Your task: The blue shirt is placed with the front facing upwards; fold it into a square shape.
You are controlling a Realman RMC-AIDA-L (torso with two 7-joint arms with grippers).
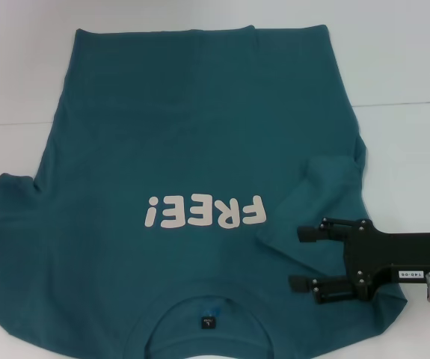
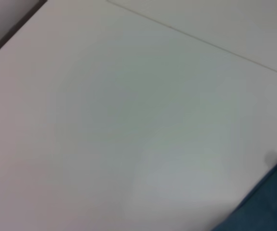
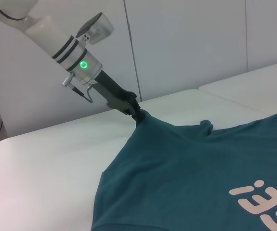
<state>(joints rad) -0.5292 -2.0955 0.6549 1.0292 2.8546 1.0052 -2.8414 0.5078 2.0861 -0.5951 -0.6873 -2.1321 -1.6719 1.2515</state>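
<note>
Mostly flat teal blue shirt (image 1: 192,142), right sleeve folded inward beneath open-fingered right gripper (image 1: 298,259); left gripper (image 3: 139,115) pinching its edge.

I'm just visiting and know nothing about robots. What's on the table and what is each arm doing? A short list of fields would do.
Garment: blue shirt, front up, off-white FREE! lettering, collar toward the robot
Surface: white table
Right sleeve: folded inward over the shirt body
Right gripper: open, over the shirt near the folded sleeve
Left gripper: shut on the shirt's left sleeve edge, lifting it into a small peak; visible only in the right wrist view
Fold progress: one sleeve in, body not yet folded
</note>
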